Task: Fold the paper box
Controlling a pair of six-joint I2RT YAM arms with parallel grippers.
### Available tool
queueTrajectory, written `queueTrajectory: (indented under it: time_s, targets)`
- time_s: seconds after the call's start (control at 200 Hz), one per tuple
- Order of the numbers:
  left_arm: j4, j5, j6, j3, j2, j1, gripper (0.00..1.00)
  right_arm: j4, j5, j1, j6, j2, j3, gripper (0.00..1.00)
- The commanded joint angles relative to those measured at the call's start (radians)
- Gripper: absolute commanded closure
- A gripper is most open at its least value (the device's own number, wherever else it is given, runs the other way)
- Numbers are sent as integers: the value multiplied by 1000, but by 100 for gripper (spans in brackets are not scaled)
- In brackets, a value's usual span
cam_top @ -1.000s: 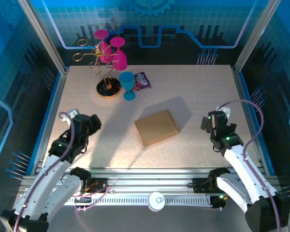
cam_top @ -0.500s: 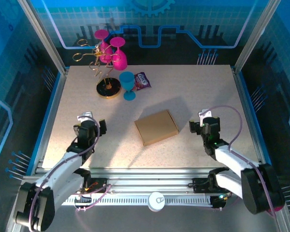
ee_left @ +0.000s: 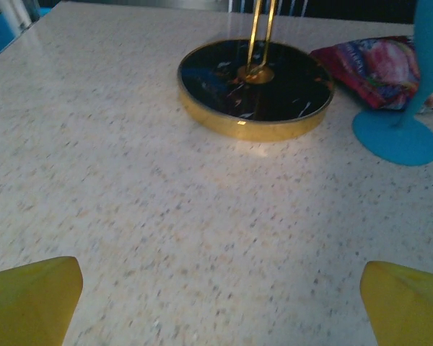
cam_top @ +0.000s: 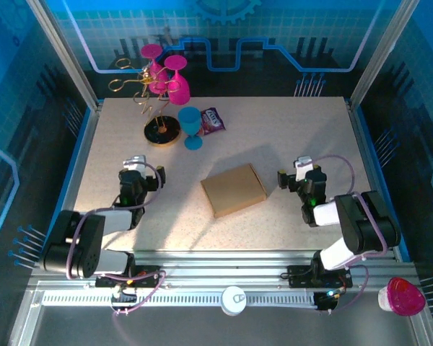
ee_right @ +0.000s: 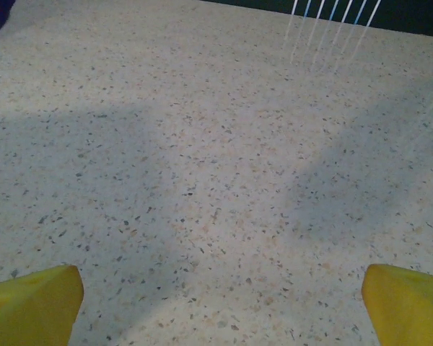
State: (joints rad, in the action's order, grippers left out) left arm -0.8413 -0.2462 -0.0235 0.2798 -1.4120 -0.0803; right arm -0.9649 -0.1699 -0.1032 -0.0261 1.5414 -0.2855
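- The paper box (cam_top: 234,189) is a flat, plain brown cardboard rectangle with no print on it. It lies slightly turned, near the middle of the speckled, stone-look table (cam_top: 303,122).
- To the left of the box, and apart from it, the left gripper (cam_top: 137,173) sits low over the table. Its 2 yellow fingers (ee_left: 29,295) are spread wide with nothing between them.
- To the right of the box, the right gripper (cam_top: 302,175) is spread just as wide. Its yellow fingertips (ee_right: 408,303) are over bare table, and it holds nothing.
- Beyond the box to the far left stands a round stand base (ee_left: 255,86), glossy black with a gold rim. A thin gold wire stem rises from it (cut off at the top in the left wrist view), and pink glasses (cam_top: 175,81) hang on it.
- On the box's side of that base stands a blue goblet (cam_top: 191,126) with a flat round foot.
- A crinkled purple snack packet (cam_top: 213,120) lies against the goblet. Its print is too blurred to read.
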Motion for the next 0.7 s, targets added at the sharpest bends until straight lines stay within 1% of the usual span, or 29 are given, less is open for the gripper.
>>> queueTrajectory:
  time_s: [0.0,0.015,0.03,0.09,0.16,0.255,0.32,0.595,0.695]
  targets:
    - [-428,65,77,-39,-187,13,0,-156,19,12,8,0,6,0]
    - [-460,57,78,-46,-197,11,1,-152,11,13,11,-5,8,0]
    - [-449,53,73,-51,-187,11,1,-150,1,13,16,-6,9,0]
    - [-295,22,40,-27,-125,15,1,-177,-33,13,27,1,16,0]
    - [-286,33,51,5,-150,14,1,-155,-55,12,34,-1,5,0]
    - [-97,-8,-1,93,-137,44,1,-53,-106,1,39,1,-49,0]
    - [-109,26,-24,80,-135,66,1,25,-130,-12,35,4,-91,0]
    - [-117,23,-21,78,-135,66,0,21,-115,-3,44,2,-89,0]
    - [-115,22,-20,79,-135,65,1,0,-128,-8,36,4,-79,0]
